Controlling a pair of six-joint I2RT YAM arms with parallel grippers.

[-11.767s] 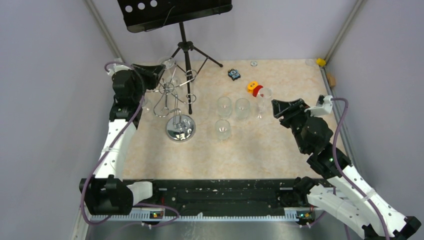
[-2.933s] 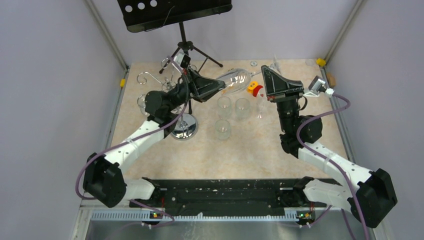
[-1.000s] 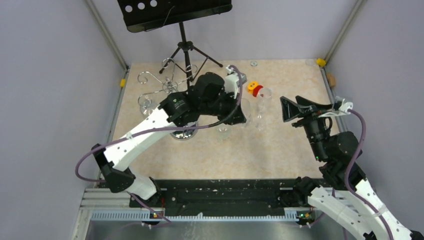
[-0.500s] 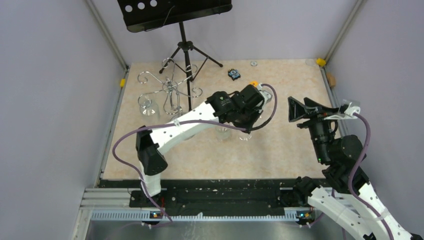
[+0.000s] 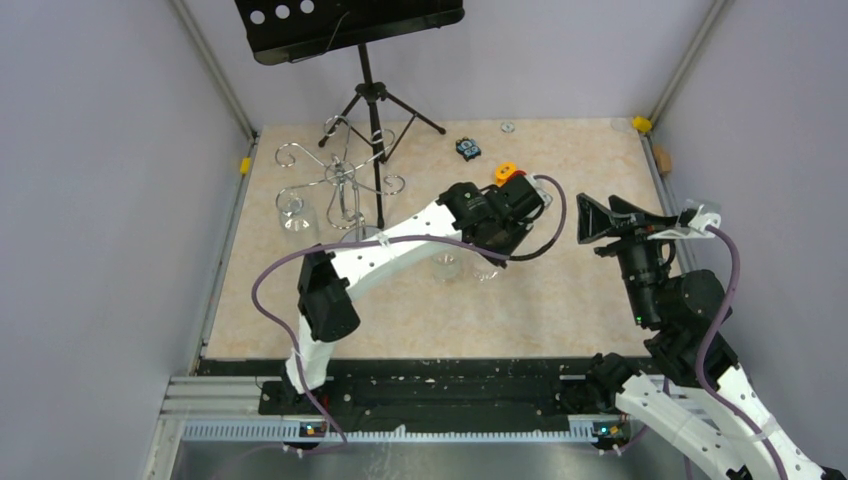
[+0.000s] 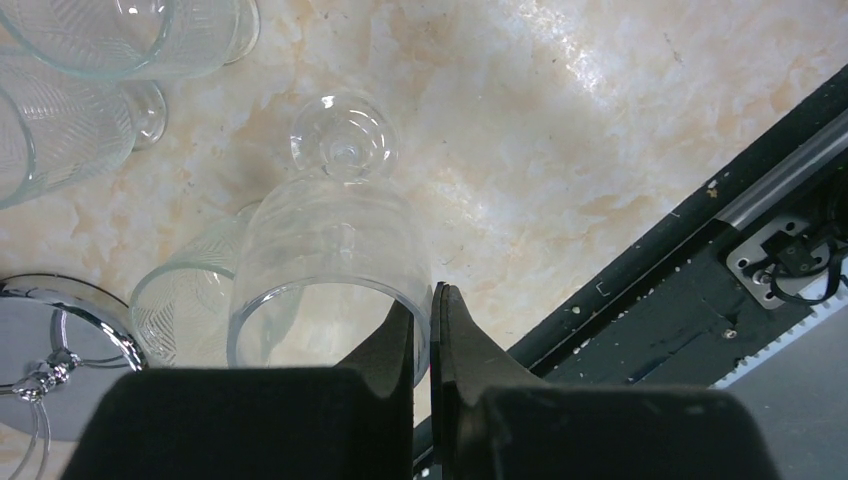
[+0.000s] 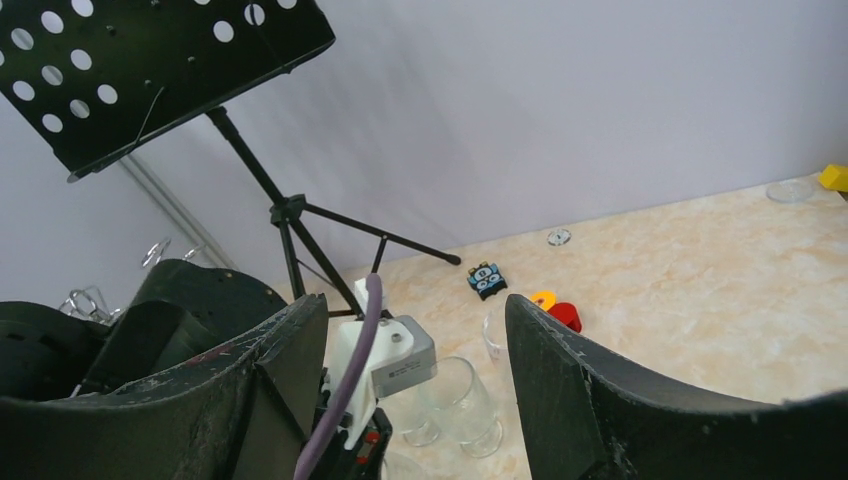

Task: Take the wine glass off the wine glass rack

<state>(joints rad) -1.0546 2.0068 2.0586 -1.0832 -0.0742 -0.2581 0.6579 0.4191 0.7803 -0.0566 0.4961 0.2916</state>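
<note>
Holding the wine glass [image 6: 325,250] by its rim in the closed left hand [image 6: 432,320], well apart from the wine glass rack [image 5: 340,180] at its 4 o'clock, likely calls for lowering straight until the foot seats flat on the bench [image 6: 560,130], clear of neighbouring glasses [image 6: 90,50], the right hand [image 7: 412,310] hanging open.

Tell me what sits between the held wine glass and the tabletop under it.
Nothing visible. The left gripper pinches the wine glass by its rim; bare table lies around its foot. The other glasses stand off to one side, not beneath.
</note>
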